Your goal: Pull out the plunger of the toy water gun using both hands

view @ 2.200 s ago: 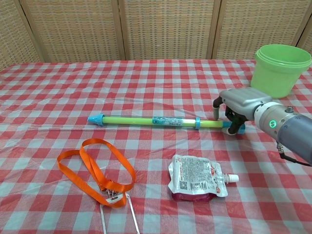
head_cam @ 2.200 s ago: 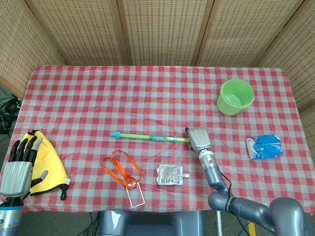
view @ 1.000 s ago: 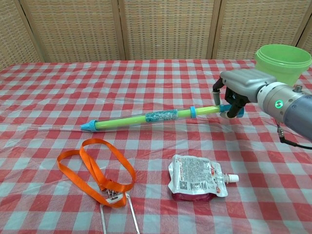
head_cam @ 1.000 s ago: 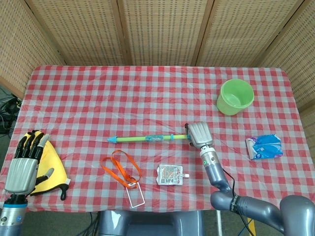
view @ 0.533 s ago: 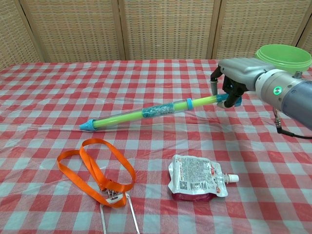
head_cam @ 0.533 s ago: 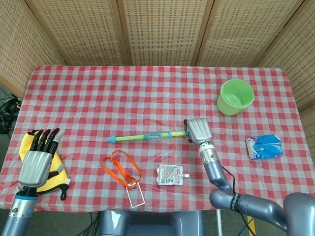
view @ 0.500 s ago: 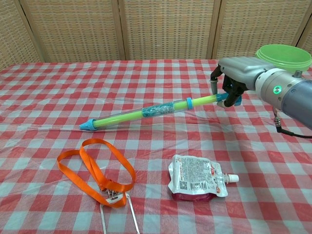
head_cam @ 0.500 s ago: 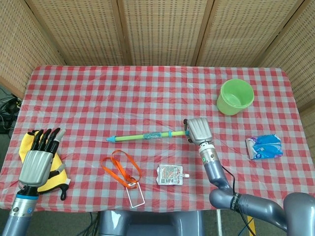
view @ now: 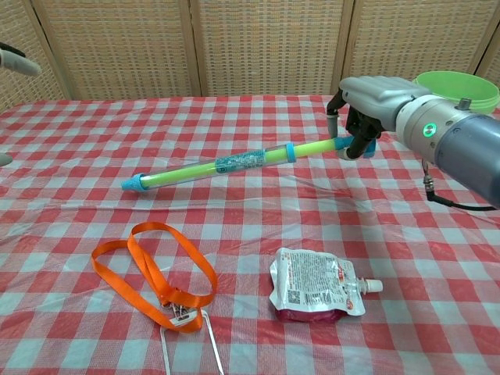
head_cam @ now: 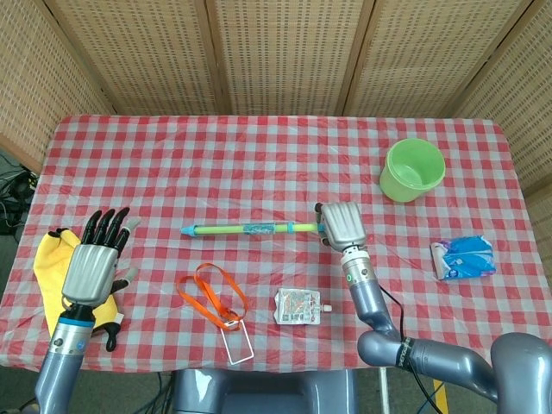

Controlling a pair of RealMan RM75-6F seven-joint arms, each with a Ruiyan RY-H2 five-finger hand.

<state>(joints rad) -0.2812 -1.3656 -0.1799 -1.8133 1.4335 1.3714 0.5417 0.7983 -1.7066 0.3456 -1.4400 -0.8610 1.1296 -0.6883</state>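
The toy water gun (head_cam: pixel 250 229) (view: pixel 226 165) is a long green tube with a blue nozzle tip at its left end and a patterned blue band near the middle. My right hand (head_cam: pixel 339 225) (view: pixel 367 98) grips its right end, the blue plunger handle, and holds that end off the cloth, the gun tilted with the nozzle end resting on it. My left hand (head_cam: pixel 93 259) is raised at the table's left edge, fingers spread and holding nothing, well to the left of the nozzle; only its fingertips (view: pixel 16 62) show in the chest view.
An orange lanyard (head_cam: pixel 213 296) (view: pixel 155 273) with a card holder and a drink pouch (head_cam: pixel 297 307) (view: pixel 319 284) lie near the front edge. A green bucket (head_cam: pixel 413 169) (view: pixel 456 90) stands at the back right, a blue packet (head_cam: pixel 463 257) at the right, a yellow cloth (head_cam: pixel 53 263) under my left hand.
My right hand has lifted the gun's handle end higher and carried the gun leftward. My left hand has moved right, toward the nozzle.
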